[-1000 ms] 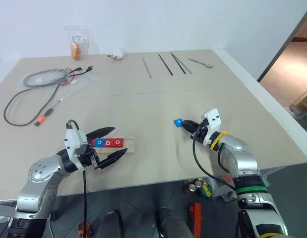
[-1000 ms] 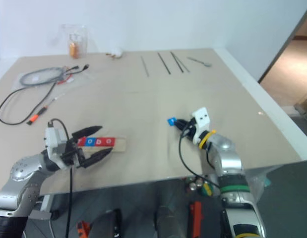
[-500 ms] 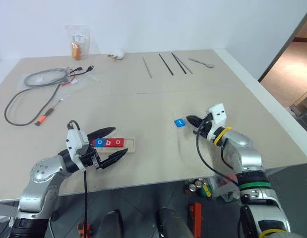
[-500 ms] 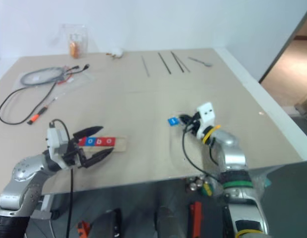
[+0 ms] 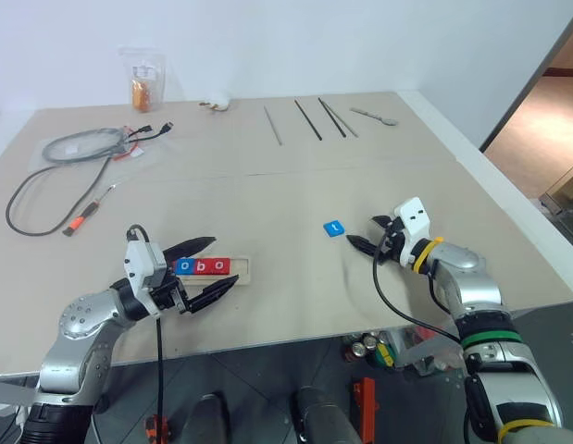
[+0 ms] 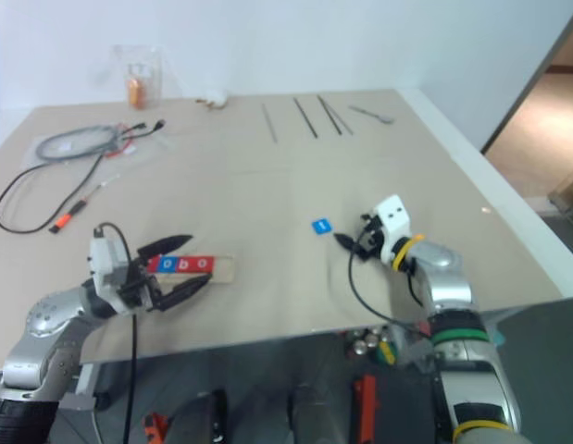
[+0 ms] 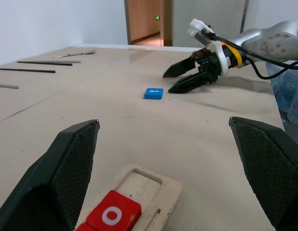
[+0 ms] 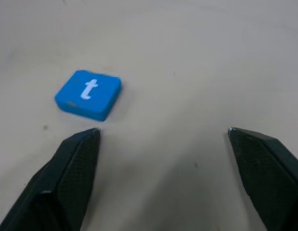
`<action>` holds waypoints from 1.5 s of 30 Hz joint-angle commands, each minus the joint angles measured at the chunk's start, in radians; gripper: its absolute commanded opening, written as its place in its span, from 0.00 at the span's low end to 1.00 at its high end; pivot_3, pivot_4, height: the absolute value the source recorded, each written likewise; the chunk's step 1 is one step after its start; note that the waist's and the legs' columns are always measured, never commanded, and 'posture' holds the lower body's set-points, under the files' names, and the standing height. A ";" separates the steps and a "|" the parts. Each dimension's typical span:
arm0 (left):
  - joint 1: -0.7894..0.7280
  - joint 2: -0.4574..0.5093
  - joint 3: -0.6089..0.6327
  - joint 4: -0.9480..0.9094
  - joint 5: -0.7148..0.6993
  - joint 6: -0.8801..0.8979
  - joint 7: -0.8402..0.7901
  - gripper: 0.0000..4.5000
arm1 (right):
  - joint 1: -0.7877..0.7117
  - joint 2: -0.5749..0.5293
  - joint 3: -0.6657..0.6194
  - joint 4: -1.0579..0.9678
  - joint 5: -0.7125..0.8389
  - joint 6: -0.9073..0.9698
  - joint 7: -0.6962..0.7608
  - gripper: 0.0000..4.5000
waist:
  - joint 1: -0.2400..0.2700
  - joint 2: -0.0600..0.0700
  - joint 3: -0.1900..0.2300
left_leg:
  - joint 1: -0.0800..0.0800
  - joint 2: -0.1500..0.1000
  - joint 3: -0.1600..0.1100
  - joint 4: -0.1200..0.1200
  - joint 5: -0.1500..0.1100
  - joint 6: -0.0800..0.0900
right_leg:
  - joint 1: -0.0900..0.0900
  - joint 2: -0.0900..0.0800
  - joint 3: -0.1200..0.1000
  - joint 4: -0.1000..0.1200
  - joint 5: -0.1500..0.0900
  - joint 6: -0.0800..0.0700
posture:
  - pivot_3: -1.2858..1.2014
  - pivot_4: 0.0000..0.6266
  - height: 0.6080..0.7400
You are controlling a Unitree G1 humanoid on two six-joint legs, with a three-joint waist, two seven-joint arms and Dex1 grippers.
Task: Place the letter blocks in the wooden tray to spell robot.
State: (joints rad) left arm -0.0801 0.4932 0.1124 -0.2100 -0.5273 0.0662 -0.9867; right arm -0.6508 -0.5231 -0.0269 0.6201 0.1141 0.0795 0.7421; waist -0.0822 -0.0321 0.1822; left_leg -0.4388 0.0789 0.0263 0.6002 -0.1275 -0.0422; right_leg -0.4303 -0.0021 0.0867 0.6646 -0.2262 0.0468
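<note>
A: Blue t block (image 5: 334, 228) flat on table, near right gripper (image 5: 370, 234), jaws spread, empty. Left gripper (image 5: 208, 269) likewise agape beside wooden tray (image 5: 245, 269).

B: Probably light, rigid; pinch across opposite edges.

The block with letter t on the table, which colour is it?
The t block is blue with a white letter, clearest in the right wrist view.

A red o block (image 7: 110, 215) lies in the wooden tray (image 7: 153, 186), a blue block (image 7: 153, 93) just beside the right tool (image 7: 171, 82).
</note>
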 commanded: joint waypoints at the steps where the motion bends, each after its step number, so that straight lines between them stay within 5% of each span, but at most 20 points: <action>1: -0.007 0.009 0.008 -0.014 -0.003 -0.012 0.000 1.00 | -0.073 -0.002 -0.018 0.050 -0.027 -0.065 -0.063 0.97 | 0.000 0.000 0.000 | 0.000 0.000 0.000 0.000 0.000 0.000 | 0.000 0.000 0.000 0.000 0.000 0.000 | 0.52 0.24 1.00; 16: 0.010 0.007 0.016 -0.032 -0.003 -0.012 0.017 1.00 | -0.063 0.008 0.057 0.057 -0.107 -0.140 -0.040 0.97 | 0.002 0.000 0.000 | -0.001 0.000 0.000 -0.002 -0.002 -0.001 | -0.001 0.000 0.000 0.000 -0.003 0.001 | 0.52 0.24 1.00; 29: 0.013 -0.002 0.011 -0.022 0.000 -0.027 0.025 1.00 | 0.044 -0.029 0.127 -0.340 -0.058 0.037 0.159 0.97 | 0.004 0.000 0.000 | -0.001 0.000 0.000 -0.001 -0.002 -0.001 | -0.001 0.000 0.000 0.000 -0.003 0.001 | 0.52 0.24 1.00; 45: 0.014 -0.007 0.007 -0.008 0.003 -0.035 0.016 1.00 | 0.039 0.009 0.076 -0.322 0.040 0.143 0.157 0.97 | 0.004 0.000 0.000 | -0.001 0.000 0.000 -0.001 -0.002 -0.001 | -0.002 0.000 0.001 0.000 -0.002 0.001 | 0.52 0.24 1.00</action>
State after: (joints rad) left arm -0.0646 0.4852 0.1136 -0.2079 -0.5216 0.0481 -0.9685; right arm -0.6015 -0.5210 0.0746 0.3140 0.1254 0.2164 0.8943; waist -0.0786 -0.0323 0.1822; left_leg -0.4400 0.0791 0.0268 0.5989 -0.1293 -0.0433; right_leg -0.4319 -0.0018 0.0872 0.6648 -0.2285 0.0476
